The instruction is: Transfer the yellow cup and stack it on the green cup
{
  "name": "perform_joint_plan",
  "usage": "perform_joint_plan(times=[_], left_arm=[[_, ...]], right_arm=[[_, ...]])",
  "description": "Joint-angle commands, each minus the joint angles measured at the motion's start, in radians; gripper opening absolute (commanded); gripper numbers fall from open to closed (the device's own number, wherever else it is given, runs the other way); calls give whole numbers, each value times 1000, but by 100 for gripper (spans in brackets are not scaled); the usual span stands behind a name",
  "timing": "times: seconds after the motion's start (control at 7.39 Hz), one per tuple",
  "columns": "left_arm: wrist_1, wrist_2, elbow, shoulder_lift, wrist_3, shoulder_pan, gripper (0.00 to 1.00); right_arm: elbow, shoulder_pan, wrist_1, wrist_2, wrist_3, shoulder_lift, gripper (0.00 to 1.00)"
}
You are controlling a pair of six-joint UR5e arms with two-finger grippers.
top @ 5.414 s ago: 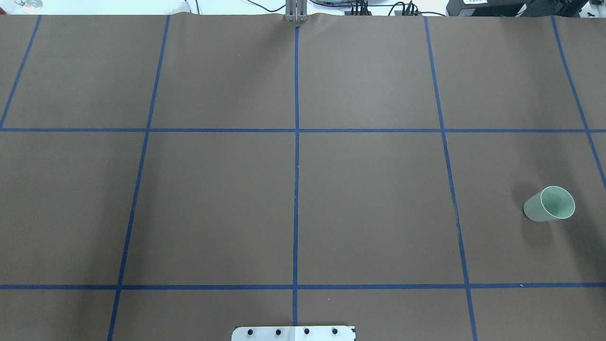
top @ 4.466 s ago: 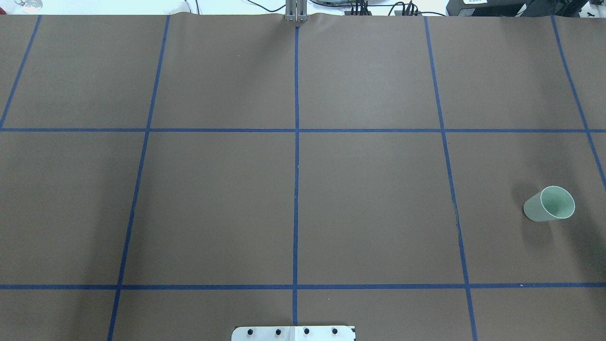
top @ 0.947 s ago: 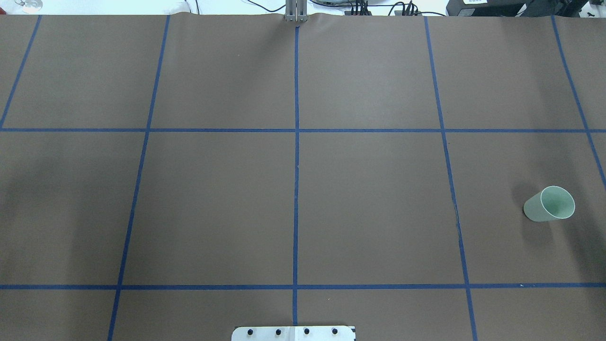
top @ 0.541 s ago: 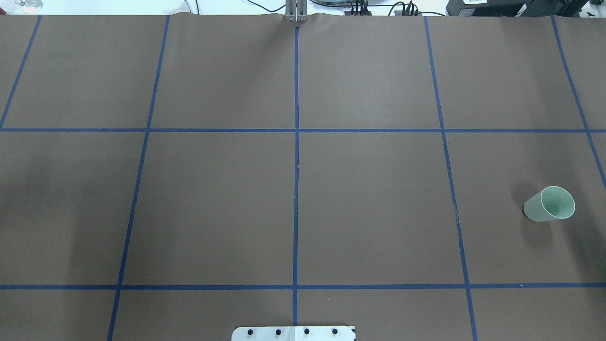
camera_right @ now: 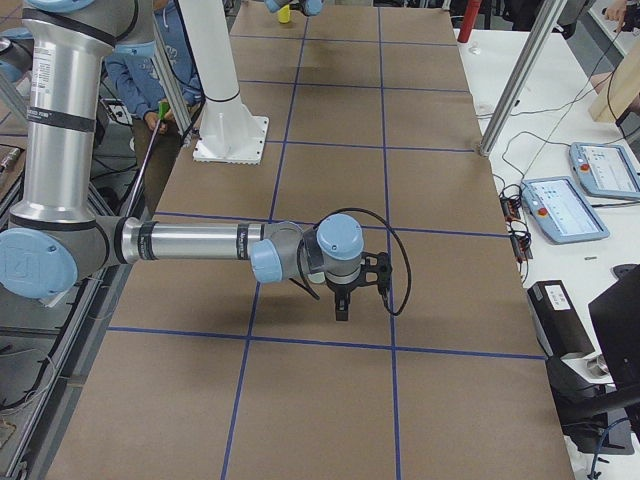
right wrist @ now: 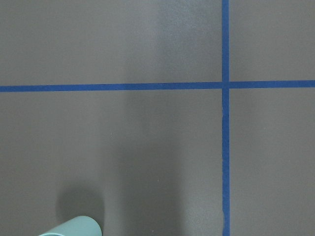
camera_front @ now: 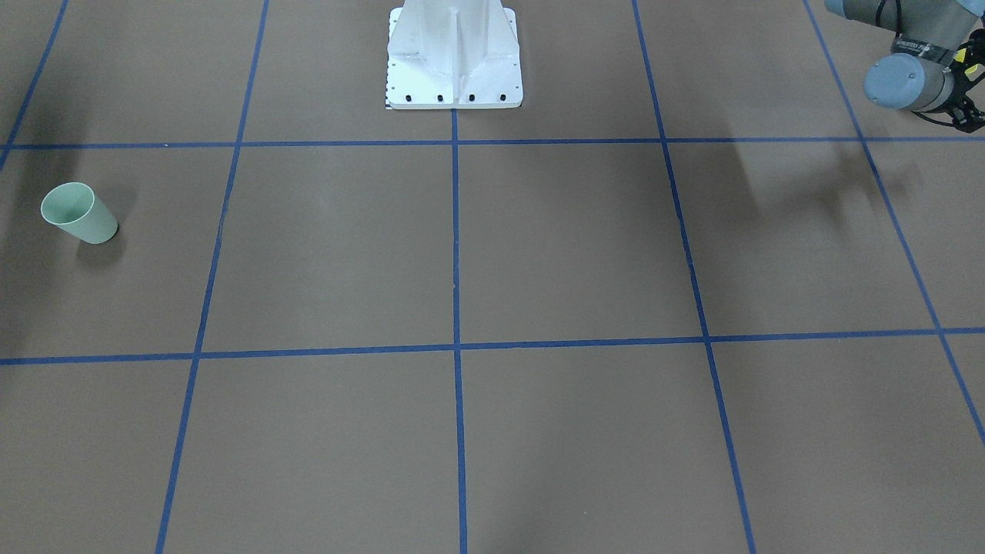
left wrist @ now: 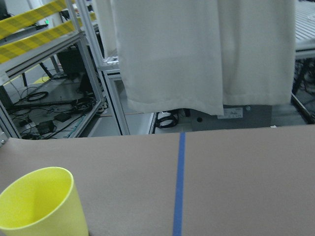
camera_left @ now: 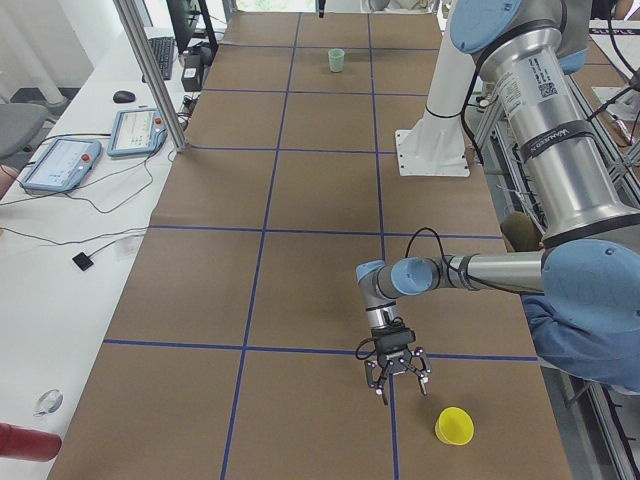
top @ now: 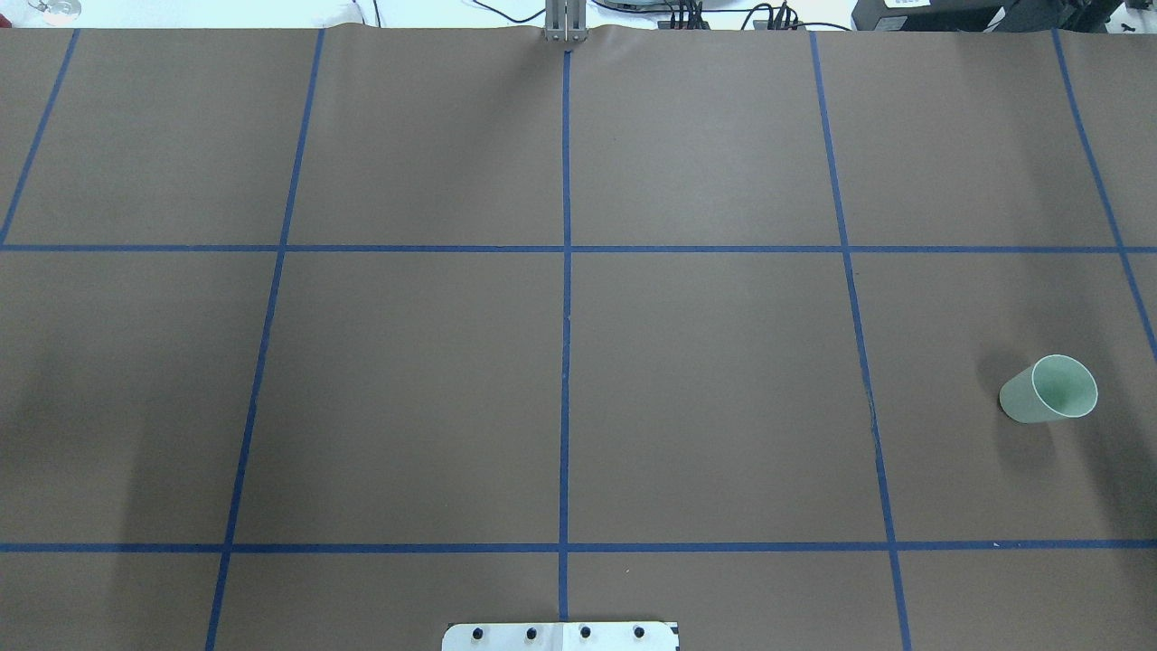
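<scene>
The yellow cup stands upright near the table's end on my left side. It also shows at the lower left of the left wrist view. My left gripper points down beside the yellow cup, apart from it; it is open. The green cup stands upright at the right of the table and also shows in the front-facing view. Its rim shows at the bottom of the right wrist view. My right gripper points down over the table; it is open.
The brown table cover is marked with blue tape lines in a grid. The white robot base stands at the middle of the near side. Operator pendants lie on a side bench. A metal post stands by the table.
The green cup has not moved. No arm shows in the overhead view at any time; only a faint shadow at its left side has shifted a little.
</scene>
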Motion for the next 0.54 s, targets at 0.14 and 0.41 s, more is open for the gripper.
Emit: perform_joint_plan(times=[0.14, 0.41], left_arm=[[37, -210, 82, -6, -199, 189, 99], [34, -203, 102, -19, -236, 205, 99]], right_arm=[[2, 0, 17, 0, -3, -25, 100], [0, 0, 18, -3, -3, -34, 100]])
